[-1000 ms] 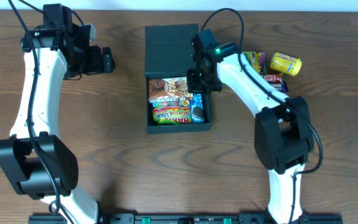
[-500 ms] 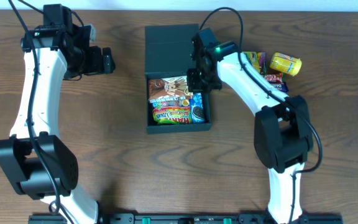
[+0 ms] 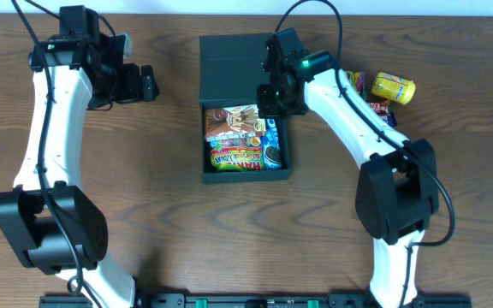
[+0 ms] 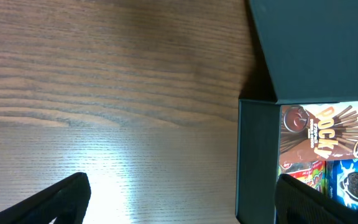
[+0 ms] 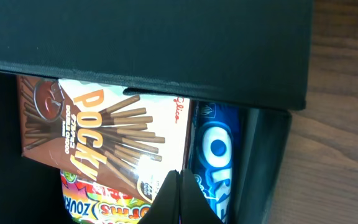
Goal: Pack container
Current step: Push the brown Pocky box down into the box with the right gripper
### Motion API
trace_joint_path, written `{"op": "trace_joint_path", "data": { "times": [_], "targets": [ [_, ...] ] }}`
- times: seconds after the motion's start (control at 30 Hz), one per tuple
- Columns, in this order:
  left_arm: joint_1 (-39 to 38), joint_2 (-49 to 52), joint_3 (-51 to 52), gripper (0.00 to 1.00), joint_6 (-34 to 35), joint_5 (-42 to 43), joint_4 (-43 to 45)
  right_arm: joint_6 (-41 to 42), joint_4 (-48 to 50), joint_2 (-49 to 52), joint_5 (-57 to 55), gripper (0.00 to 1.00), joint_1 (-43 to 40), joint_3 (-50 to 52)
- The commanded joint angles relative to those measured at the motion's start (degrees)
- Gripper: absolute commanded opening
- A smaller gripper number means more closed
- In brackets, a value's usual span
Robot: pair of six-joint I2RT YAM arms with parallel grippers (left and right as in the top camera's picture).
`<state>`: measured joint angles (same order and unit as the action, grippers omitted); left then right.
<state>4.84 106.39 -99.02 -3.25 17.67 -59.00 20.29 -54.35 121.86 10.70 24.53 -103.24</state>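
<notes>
The dark container (image 3: 203, 145) lies mid-table with its flap lid (image 3: 234, 67) folded back behind it. Inside are a Pocky box (image 3: 234, 120), an Oreo packet (image 3: 273, 145) and a green sour-worms packet (image 3: 236, 157). My right gripper (image 3: 272, 101) hovers over the container's back right corner, shut and empty; in the right wrist view its tips (image 5: 180, 198) meet above the Pocky box (image 5: 104, 124) and Oreo packet (image 5: 216, 152), below the lid edge (image 5: 148, 43). My left gripper (image 3: 148, 83) stands open left of the container; its wrist view shows bare wood between the fingers (image 4: 61, 199) and the container wall (image 4: 257, 162).
Loose snacks lie right of the container: a yellow packet (image 3: 394, 87), a green-yellow one (image 3: 353, 84) and a dark red one (image 3: 378, 109), partly under the right arm. Bare wooden table (image 3: 169, 214) surrounds the container.
My right gripper has shifted a little toward the back of the container, nearer the lid hinge, still shut. The left arm and the snacks in the container have not moved.
</notes>
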Motion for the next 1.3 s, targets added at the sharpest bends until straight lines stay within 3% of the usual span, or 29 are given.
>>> {"op": "trace_joint_path", "data": {
  "times": [0.0, 0.9, 1.27],
  "targets": [
    [0.39, -0.74, -0.07, 0.95, -0.44, 0.17, -0.33, -1.14, 0.42, -0.24, 0.28, 0.01, -0.44, -0.92],
    [0.39, -0.74, -0.07, 0.95, -0.42, 0.17, -0.37, -3.50, 2.23, 7.80, 3.28, 0.01, 0.42, -0.87],
    [0.39, -0.74, -0.07, 0.95, -0.44, 0.17, -0.35, -4.81, 0.81, 2.91, 3.26, 0.01, -1.20, -6.12]
  ]
}}
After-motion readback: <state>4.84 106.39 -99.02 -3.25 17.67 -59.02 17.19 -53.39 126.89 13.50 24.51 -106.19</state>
